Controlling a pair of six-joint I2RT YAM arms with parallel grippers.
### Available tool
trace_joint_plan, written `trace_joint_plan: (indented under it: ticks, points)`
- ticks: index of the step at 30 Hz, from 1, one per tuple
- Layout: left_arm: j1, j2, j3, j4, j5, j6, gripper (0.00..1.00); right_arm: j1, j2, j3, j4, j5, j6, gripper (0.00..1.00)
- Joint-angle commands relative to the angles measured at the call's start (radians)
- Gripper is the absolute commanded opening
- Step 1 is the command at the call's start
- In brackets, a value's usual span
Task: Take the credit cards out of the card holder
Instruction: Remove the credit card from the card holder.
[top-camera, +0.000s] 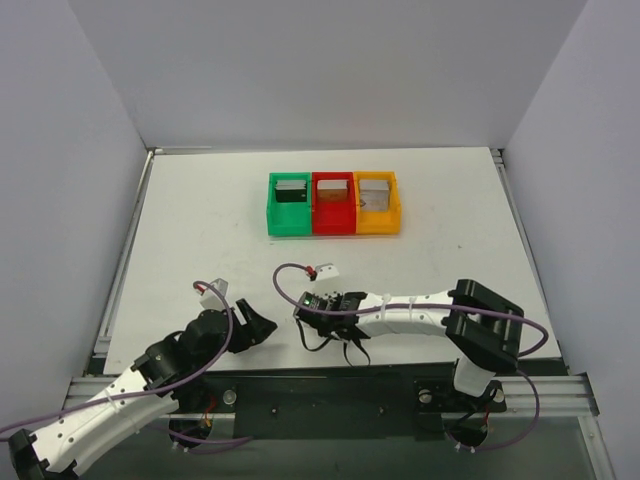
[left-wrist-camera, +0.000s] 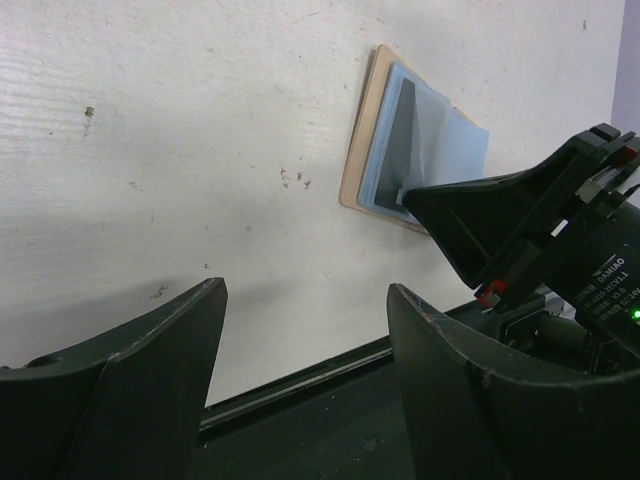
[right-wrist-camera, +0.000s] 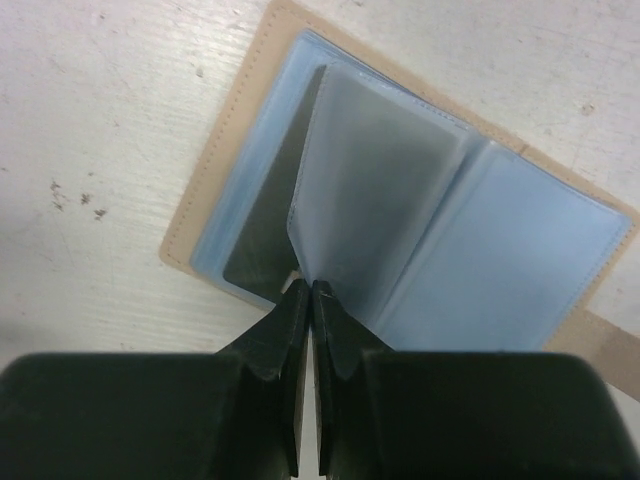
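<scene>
The tan card holder (right-wrist-camera: 215, 140) lies open on the white table, bluish pocket panels up. My right gripper (right-wrist-camera: 308, 287) is shut on the near edge of its translucent middle sleeve (right-wrist-camera: 375, 190), which stands lifted. A dark credit card (right-wrist-camera: 262, 235) shows in the left pocket under that sleeve. From the left wrist view the card holder (left-wrist-camera: 362, 130) appears ahead, with the right fingers (left-wrist-camera: 470, 215) on it. My left gripper (left-wrist-camera: 305, 290) hangs open and empty near the table's front edge, left of the holder. Three credit cards rest in the bins: (top-camera: 290, 189), (top-camera: 333, 190), (top-camera: 374, 190).
Green (top-camera: 272, 210), red (top-camera: 333, 226) and orange (top-camera: 396, 210) bins stand side by side at the back middle of the table. White walls close in the left, back and right. The black rail (left-wrist-camera: 290, 385) runs along the near edge under my left fingers.
</scene>
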Motion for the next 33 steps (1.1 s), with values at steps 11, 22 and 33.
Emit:
trace_joint_plan:
  ticks: [11, 22, 33]
  points:
    - [0.004, 0.058, -0.005, 0.111, 0.017, -0.019, 0.75, 0.001, -0.236, -0.195, 0.002, 0.073, 0.083, 0.0]
    - [0.004, 0.092, -0.014, 0.14, 0.025, -0.022, 0.75, -0.029, -0.363, -0.307, -0.034, 0.13, 0.152, 0.02]
    - [0.003, 0.126, -0.02, 0.172, 0.034, -0.028, 0.75, -0.046, -0.527, -0.381, -0.13, 0.181, 0.209, 0.39]
